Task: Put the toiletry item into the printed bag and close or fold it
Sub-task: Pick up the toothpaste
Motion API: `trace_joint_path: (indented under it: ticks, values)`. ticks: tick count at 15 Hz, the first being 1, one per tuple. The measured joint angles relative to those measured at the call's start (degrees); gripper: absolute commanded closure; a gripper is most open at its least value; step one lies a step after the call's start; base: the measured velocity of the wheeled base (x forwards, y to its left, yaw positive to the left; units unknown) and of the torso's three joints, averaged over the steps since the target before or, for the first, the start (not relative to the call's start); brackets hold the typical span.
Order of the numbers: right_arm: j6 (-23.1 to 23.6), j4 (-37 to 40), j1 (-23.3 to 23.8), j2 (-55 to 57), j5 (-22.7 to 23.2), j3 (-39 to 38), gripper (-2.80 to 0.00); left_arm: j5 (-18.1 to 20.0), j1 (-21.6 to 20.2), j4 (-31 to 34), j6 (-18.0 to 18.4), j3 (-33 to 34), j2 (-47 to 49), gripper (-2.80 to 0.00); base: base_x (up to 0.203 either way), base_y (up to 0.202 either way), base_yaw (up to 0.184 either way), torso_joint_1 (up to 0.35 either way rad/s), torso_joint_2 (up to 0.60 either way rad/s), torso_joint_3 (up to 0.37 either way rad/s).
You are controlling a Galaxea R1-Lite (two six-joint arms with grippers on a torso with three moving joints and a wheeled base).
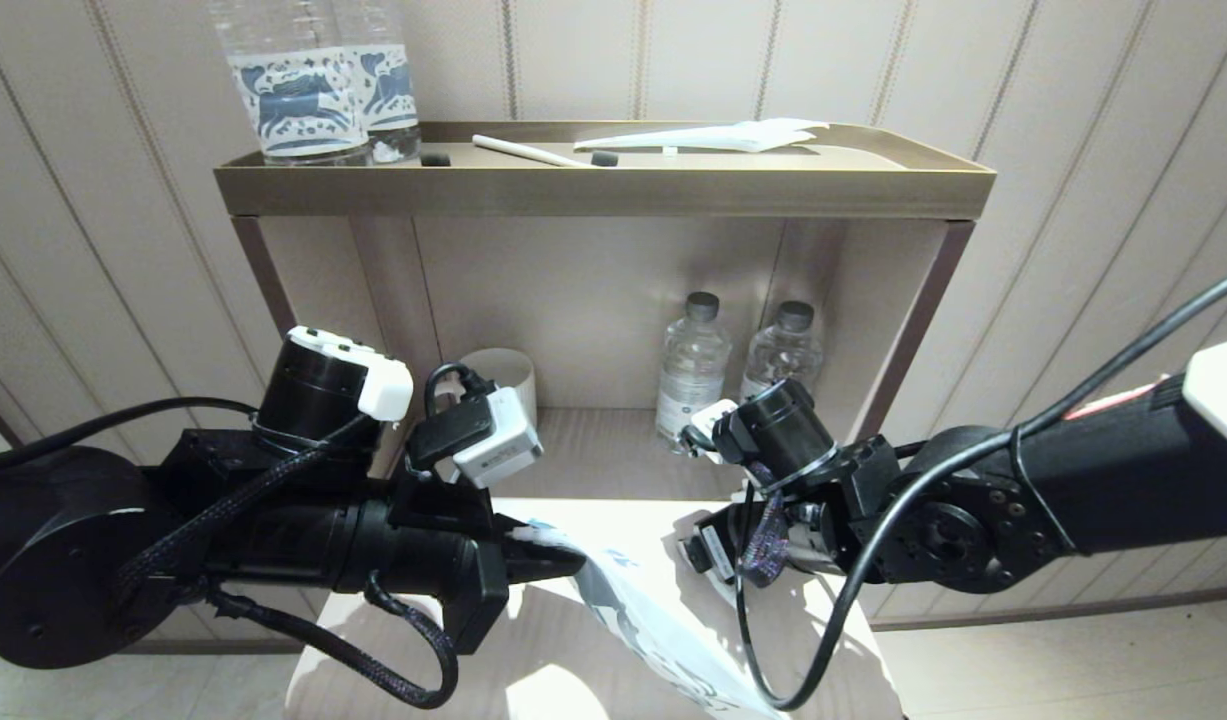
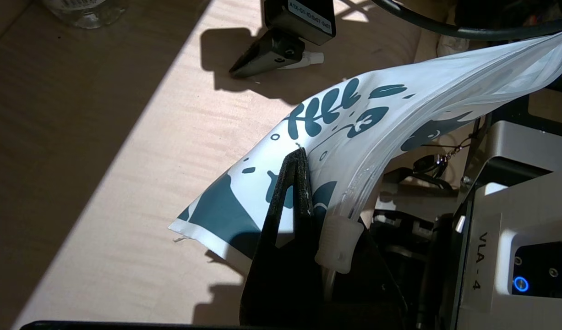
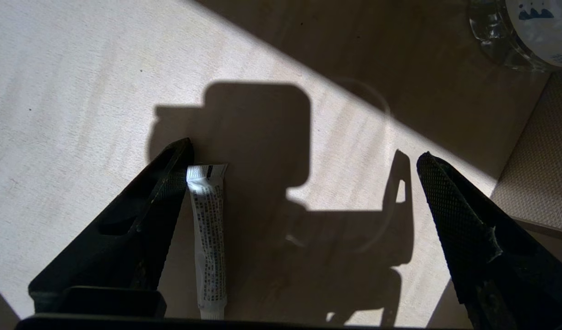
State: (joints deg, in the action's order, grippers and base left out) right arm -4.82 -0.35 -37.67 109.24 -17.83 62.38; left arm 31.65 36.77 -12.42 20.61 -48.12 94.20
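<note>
I see the printed bag (image 2: 354, 123), a flat white plastic pouch with dark blue plant and animal print and a zip strip along 1 edge, lifted off the pale wooden table. It hangs curved, 1 corner drooping toward the surface. The toiletry item (image 3: 209, 238), 1 small white tube with fine black print, lies flat on the table, outside the bag.

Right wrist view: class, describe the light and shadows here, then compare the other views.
Right wrist view: a diagonal sunlit band crosses the table; a blocky shadow covers most of the small tube. Left wrist view: sun whitens the printed bag. Head view: glare washes out the tabletop.
</note>
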Motion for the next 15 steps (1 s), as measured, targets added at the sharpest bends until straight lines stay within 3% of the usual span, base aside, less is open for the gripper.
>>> trace_joint_path:
  ticks: [11, 15]
  values:
    - [-1.3, 0.0, -3.5, -1.7, 0.7, -4.6, -2.8, 0.0, 0.0, -0.1, -0.1, -0.1, -1.0, 0.0, 0.0, 0.0, 0.0, 0.0, 0.0, 0.0]
    - [-2.9, 0.0, -2.7, -1.4, 3.5, -6.2, -2.8, 0.0, 0.0, -0.1, -0.1, 0.0, -1.1, 0.0, 0.0, 0.0, 0.0, 0.0, 0.0, 0.0]
